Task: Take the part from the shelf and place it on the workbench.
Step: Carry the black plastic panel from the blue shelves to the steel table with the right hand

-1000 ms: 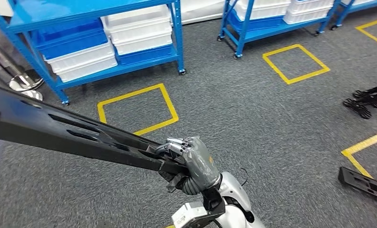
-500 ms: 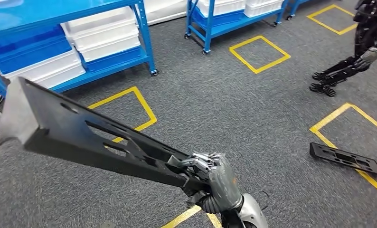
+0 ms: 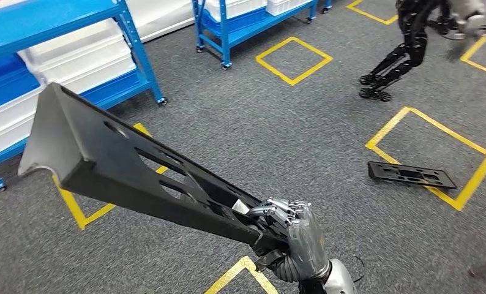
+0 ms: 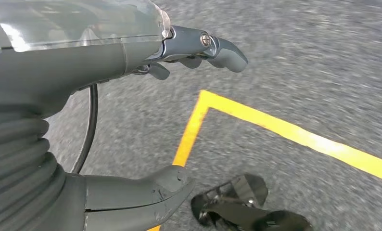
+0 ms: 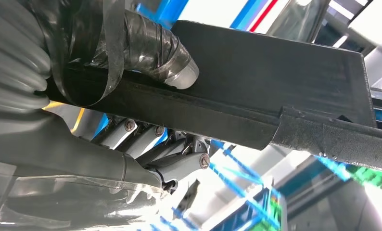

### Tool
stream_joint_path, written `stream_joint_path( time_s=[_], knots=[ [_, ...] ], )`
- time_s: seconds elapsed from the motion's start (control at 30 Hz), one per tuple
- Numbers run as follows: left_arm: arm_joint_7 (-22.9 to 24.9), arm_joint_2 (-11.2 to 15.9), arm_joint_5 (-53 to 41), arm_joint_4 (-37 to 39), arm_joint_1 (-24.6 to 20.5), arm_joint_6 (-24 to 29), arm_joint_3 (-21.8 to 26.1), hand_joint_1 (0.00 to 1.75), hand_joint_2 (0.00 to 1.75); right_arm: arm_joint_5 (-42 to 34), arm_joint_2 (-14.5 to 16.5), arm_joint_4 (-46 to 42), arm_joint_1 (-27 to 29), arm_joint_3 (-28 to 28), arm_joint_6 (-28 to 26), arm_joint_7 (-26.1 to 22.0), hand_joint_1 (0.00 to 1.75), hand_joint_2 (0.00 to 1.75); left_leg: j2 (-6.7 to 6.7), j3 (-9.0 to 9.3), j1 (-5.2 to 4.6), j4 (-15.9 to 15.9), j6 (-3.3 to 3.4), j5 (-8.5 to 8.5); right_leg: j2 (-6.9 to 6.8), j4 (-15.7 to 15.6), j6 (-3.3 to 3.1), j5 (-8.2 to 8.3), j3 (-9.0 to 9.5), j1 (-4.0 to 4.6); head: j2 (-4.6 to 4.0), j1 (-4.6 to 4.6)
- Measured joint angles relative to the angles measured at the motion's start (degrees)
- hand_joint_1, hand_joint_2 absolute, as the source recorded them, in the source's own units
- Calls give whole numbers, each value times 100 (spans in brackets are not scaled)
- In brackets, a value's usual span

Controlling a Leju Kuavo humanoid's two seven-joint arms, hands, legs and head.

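Since the earlier frames the whole head view has swung, so the camera has turned: the blue shelf now sits at the upper left edge, and another robot's dark legs stand at the upper right. Low in the frame's centre, the right hand grips one end of the long black part, which slants up toward the left. In the right wrist view its taped thumb presses on one face of the part and the fingers wrap the other. A second black part lies on the grey floor at right, over a yellow line. The left hand holds nothing, fingers apart, above the floor.
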Motion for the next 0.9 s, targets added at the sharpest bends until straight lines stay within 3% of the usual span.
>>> stream_joint_path(
  time_s=[0.07,0.1,0.17,0.2,0.27,0.3,0.37,0.4,0.43,0.5,0.57,0.6,0.67,0.7,0.77,0.83,0.9],
  knots=[
    [-14,4,-4,5,-14,2,-18,0,175,21,0,-54,14,-29,-13,-4,175,175,-284,258,-27,-603,76,223,124,20,32,20,-31,-17,-1,0],
    [-19,7,2,10,-19,5,-21,0,175,51,0,-76,26,-41,-21,-3,175,175,-358,296,-39,-704,94,227,187,22,65,39,-60,-41,-1,-1],
    [-34,9,34,25,-43,0,-26,0,175,139,1,-130,62,-67,-33,4,175,175,-279,325,-50,-776,117,253,312,4,148,87,-105,-67,-1,-1],
    [-44,10,56,35,-60,-10,-27,0,175,175,0,-158,81,-80,-39,10,175,175,-206,346,-40,-830,140,286,269,16,175,79,-118,-63,-1,-1],
    [-57,13,82,61,-96,-28,-29,0,175,221,-1,-213,97,-104,-51,32,175,175,-42,392,-15,-935,187,349,-19,295,218,-124,-247,-43,0,1],
    [-58,13,89,78,-103,-33,-29,0,175,239,-2,-235,103,-118,-56,48,175,175,46,403,-22,-954,198,357,-198,601,240,-312,-389,-49,-1,1],
    [-48,15,113,115,-93,-42,-27,0,175,284,-2,-265,130,-149,-60,90,175,175,227,400,-28,-953,202,349,-360,1292,299,-637,-716,-83,0,1],
    [-43,15,135,131,-86,-50,-26,0,175,304,-2,-274,156,-168,-60,107,175,175,317,398,-26,-946,194,339,-393,1451,327,-664,-786,-108,0,1],
    [-41,15,163,147,-82,-58,-25,0,175,317,-2,-288,182,-183,-60,120,175,175,401,397,-21,-936,179,325,-423,1395,353,-584,-741,-132,0,1],
    [-43,13,200,175,-82,-71,-22,0,175,330,-3,-324,215,-200,-60,132,175,175,542,408,-9,-893,124,275,-568,719,384,-263,-350,-166,-1,1],
    [-45,17,211,190,-83,-73,-19,0,175,336,-4,-358,224,-206,-60,135,175,175,640,414,-25,-835,47,209,-753,139,342,-90,-18,-143,-1,0],
    [-46,20,213,192,-84,-72,-16,0,175,338,-4,-372,229,-208,-61,136,175,175,682,422,-34,-816,11,186,-796,38,304,-88,32,-120,-1,0],
    [-50,21,214,201,-93,-72,-14,0,175,347,-5,-403,249,-220,-63,138,175,175,759,450,-27,-816,-53,165,-701,39,215,-89,16,-94,-1,-1],
    [-55,22,215,206,-100,-72,-14,0,175,355,-5,-422,261,-228,-66,138,175,175,720,458,-12,-794,-83,128,-651,22,178,-80,15,-100,-1,-1],
    [-70,23,229,215,-104,-70,-9,0,175,369,-3,-455,274,-241,-74,140,175,175,484,345,20,-498,-122,-103,-546,-8,97,-61,22,-123,-1,-1],
    [-77,23,247,225,-81,-69,-4,0,175,372,0,-468,280,-247,-80,146,175,175,250,11,35,236,-130,-481,-433,-12,45,-55,20,-105,0,-1],
    [-78,22,255,233,-48,-69,0,0,175,373,1,-469,299,-258,-79,158,175,175,201,-308,36,859,-126,-654,-287,-7,30,-53,19,-73,0,-1]
  ],
)
